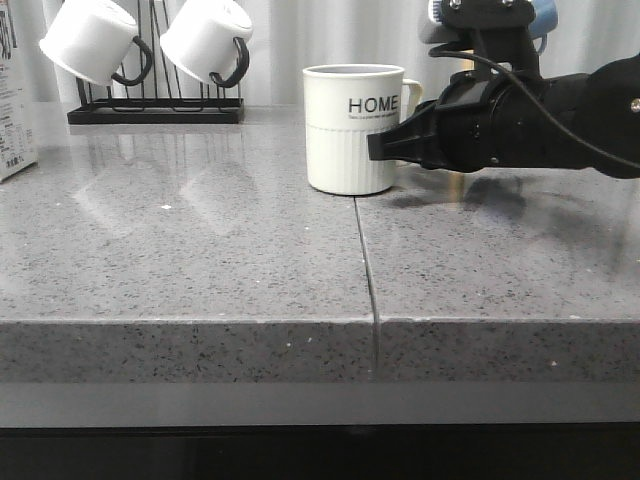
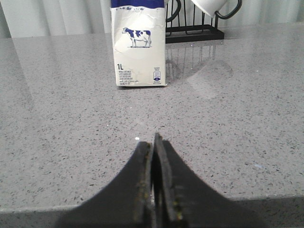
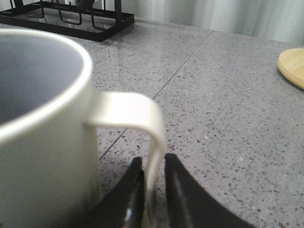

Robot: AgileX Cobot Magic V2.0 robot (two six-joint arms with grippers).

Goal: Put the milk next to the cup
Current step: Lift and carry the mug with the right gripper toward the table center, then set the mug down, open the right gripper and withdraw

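The cup point(image 1: 350, 130), a cream mug reading "HOME", stands on the grey counter near the middle, its loop handle to the right. My right gripper point(image 1: 385, 145) reaches in from the right at handle height. In the right wrist view the fingers point(image 3: 153, 161) sit on both sides of the cup's point(image 3: 42, 142) handle, slightly open around it. The milk point(image 1: 15, 90) stands at the far left edge of the front view, well apart from the cup. In the left wrist view the milk point(image 2: 140, 47) stands ahead of my left gripper point(image 2: 154, 140), which is shut and empty, low over the counter.
A black rack point(image 1: 150, 105) with white black-handled mugs point(image 1: 95, 40) stands at the back left. A blue mug point(image 1: 540, 15) shows behind my right arm. The round base of a wooden mug stand lies beyond the cup. A seam point(image 1: 365, 260) crosses the counter.
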